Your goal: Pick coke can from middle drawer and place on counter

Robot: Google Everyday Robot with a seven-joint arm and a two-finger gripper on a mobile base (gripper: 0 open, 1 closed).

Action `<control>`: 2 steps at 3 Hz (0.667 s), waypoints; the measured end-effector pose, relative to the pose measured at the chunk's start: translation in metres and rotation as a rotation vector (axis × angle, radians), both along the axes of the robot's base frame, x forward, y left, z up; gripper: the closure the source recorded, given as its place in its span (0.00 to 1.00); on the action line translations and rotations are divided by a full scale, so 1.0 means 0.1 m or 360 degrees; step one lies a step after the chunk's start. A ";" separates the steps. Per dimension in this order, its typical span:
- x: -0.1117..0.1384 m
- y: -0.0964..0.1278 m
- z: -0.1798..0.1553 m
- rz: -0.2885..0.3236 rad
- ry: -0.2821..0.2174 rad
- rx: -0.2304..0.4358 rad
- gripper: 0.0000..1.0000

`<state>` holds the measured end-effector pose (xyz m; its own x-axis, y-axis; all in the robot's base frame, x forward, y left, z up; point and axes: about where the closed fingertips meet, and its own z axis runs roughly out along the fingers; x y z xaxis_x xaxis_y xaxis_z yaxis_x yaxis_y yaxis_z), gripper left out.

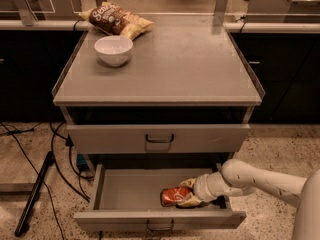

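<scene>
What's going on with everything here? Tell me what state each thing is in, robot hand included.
middle drawer: pulled open.
upper drawer: closed.
coke can: on its side inside the middle drawer, between the gripper's fingers.
gripper: low in the drawer, shut on the coke can.
white bowl: upright on the counter, looks empty.
chip bag: lying flat at the counter's back left.
</scene>
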<state>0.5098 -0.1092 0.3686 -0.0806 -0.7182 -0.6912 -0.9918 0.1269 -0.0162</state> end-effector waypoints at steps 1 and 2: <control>-0.03 -0.03 0.43 0.0044 -0.0001 0.0073 1.00; 0.05 -0.09 1.07 0.0079 -0.0069 0.0092 1.00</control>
